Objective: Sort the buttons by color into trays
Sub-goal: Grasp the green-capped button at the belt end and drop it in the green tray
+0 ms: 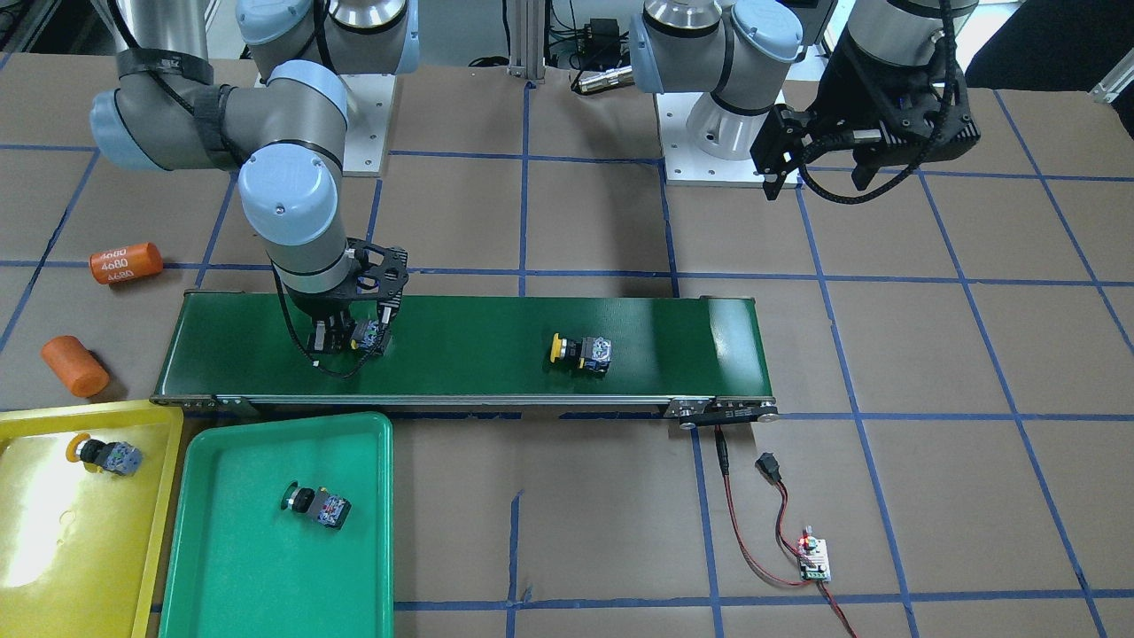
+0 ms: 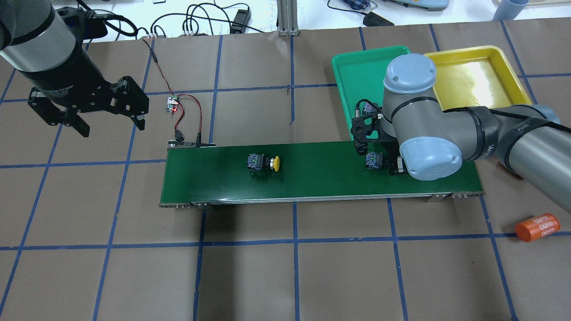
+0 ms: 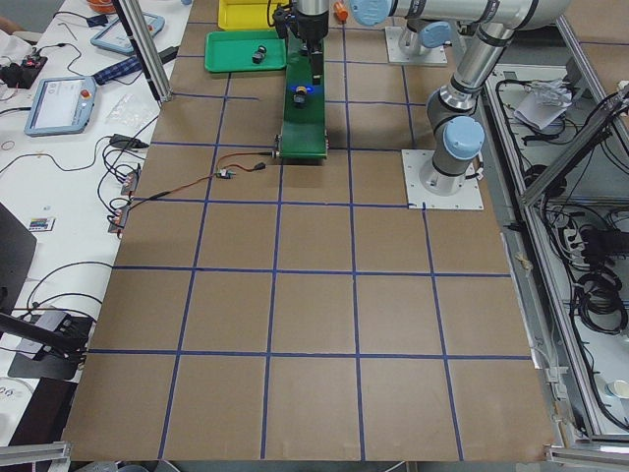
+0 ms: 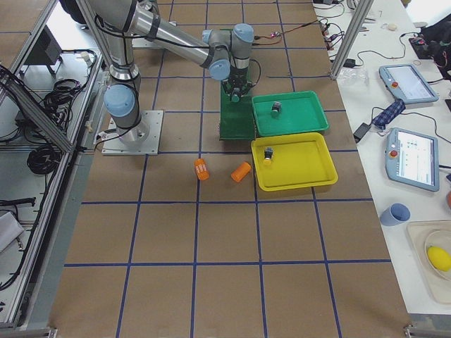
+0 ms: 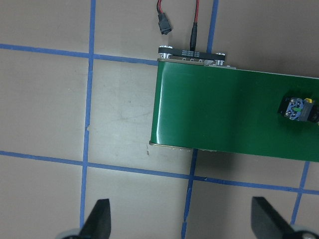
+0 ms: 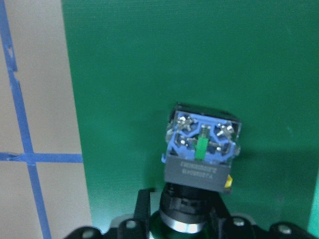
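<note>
My right gripper is down on the dark-green conveyor belt and shut on a button. Its grey-blue contact block faces the wrist camera and its green cap is partly hidden. It also shows in the overhead view. A yellow-capped button lies on its side mid-belt. The yellow tray holds one yellow-capped button. The green tray holds one button. My left gripper is open and empty, high above the table beyond the belt's other end.
Two orange cylinders lie on the table near the yellow tray. A small circuit board with red and black wires lies by the belt's motor end. Blue tape lines grid the brown table.
</note>
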Tool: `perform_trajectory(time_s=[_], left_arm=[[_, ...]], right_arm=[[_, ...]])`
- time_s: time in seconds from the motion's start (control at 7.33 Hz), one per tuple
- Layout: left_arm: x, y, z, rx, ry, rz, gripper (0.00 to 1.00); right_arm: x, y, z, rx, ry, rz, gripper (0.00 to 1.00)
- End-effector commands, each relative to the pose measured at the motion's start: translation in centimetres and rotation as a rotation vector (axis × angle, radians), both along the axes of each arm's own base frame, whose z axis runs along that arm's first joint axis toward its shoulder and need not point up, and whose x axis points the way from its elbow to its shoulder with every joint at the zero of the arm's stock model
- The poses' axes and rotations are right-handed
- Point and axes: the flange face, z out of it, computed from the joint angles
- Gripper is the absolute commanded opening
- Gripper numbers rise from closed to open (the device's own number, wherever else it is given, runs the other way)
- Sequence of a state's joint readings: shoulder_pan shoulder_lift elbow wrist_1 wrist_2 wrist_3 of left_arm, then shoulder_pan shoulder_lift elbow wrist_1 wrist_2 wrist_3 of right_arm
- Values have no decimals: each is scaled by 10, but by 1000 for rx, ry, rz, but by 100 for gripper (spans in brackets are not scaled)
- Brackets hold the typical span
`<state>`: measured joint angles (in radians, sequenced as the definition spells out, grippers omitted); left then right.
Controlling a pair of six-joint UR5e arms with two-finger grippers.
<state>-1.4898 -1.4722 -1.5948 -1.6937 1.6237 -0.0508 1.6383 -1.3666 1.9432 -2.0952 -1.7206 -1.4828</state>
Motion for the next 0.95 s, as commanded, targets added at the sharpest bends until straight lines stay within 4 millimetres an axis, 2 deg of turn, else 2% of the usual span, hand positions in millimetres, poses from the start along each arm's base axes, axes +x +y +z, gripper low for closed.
perform_trajectory(time_s=[0.0, 0.14, 0.27, 0.41, 0.55, 0.68, 0.82], left_arm=[[-1, -2, -5, 28, 4, 0, 100], [-5, -9, -3, 17, 48, 18, 100], [-6, -17, -2, 13, 66, 30, 100], [-8, -30, -4, 5, 76, 32, 100], [-26, -48, -1, -63, 73, -10, 100], [-49, -61, 1, -71, 61, -43, 100], [-57, -79, 7, -73, 60, -10, 100]], right_arm=[[-22, -71, 40, -92, 13, 62, 10], [-56, -121, 32, -100, 12, 17, 13], [-91, -142, 37, -114, 13, -31, 46], [-101, -135, 44, -80, 12, -48, 74], [-104, -135, 43, -76, 5, -60, 100], [-105, -134, 45, -74, 5, -60, 100], [-107, -132, 46, -66, 4, -65, 100]])
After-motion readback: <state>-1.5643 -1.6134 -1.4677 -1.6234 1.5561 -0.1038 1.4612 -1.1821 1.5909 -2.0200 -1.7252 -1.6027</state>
